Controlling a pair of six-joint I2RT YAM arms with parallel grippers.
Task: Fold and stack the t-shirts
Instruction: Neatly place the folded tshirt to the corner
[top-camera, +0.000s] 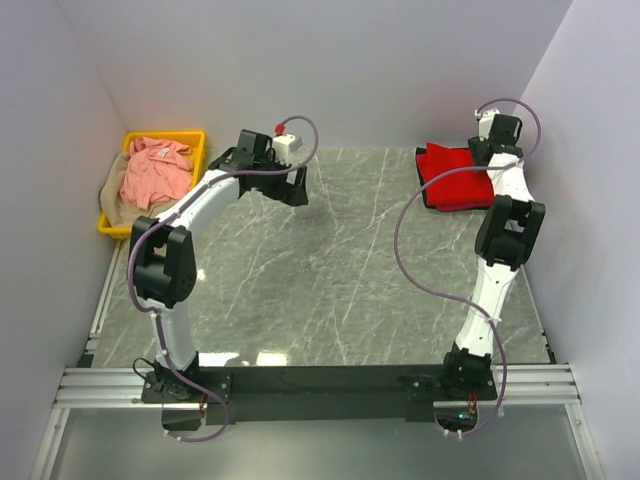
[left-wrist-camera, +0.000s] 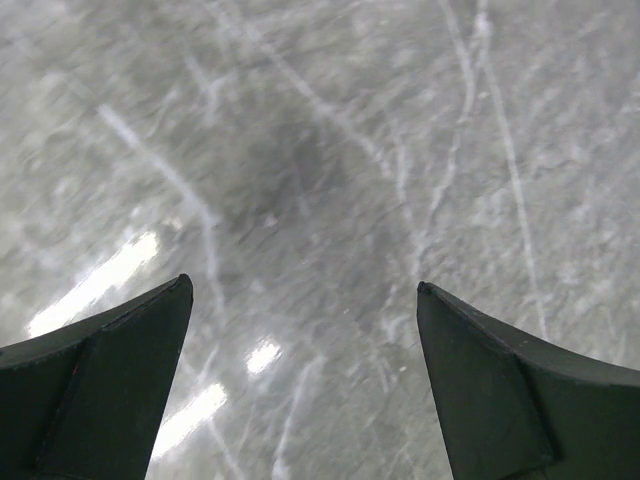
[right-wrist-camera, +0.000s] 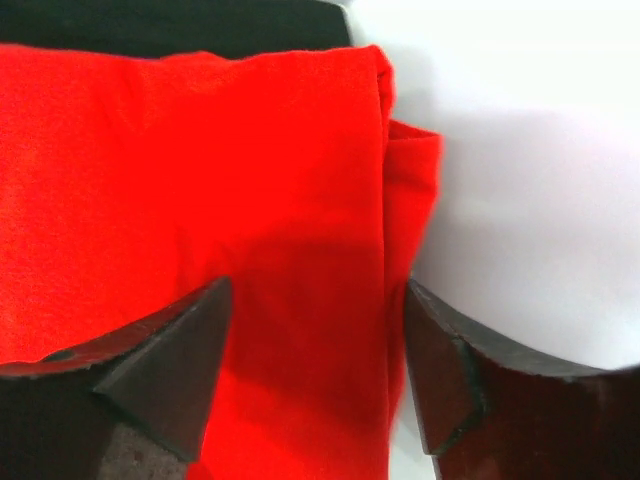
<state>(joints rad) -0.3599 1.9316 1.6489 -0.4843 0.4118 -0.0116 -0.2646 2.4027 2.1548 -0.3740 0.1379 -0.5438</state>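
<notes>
A folded bright red t-shirt (top-camera: 455, 176) lies at the far right of the table, with a darker crimson edge showing under it. My right gripper (top-camera: 484, 150) hovers over its far right edge, jaws open; in the right wrist view (right-wrist-camera: 318, 292) the red cloth (right-wrist-camera: 200, 180) lies between and below the fingers, not gripped. A salmon pink t-shirt (top-camera: 155, 170) lies crumpled on a tan one (top-camera: 115, 196) in the yellow bin (top-camera: 190, 137) at far left. My left gripper (top-camera: 298, 187) is open and empty above bare table (left-wrist-camera: 303, 287).
White walls close in the table on the left, back and right. The right gripper is close to the right wall (right-wrist-camera: 530, 150). The marble tabletop (top-camera: 340, 260) stretches between the two arms.
</notes>
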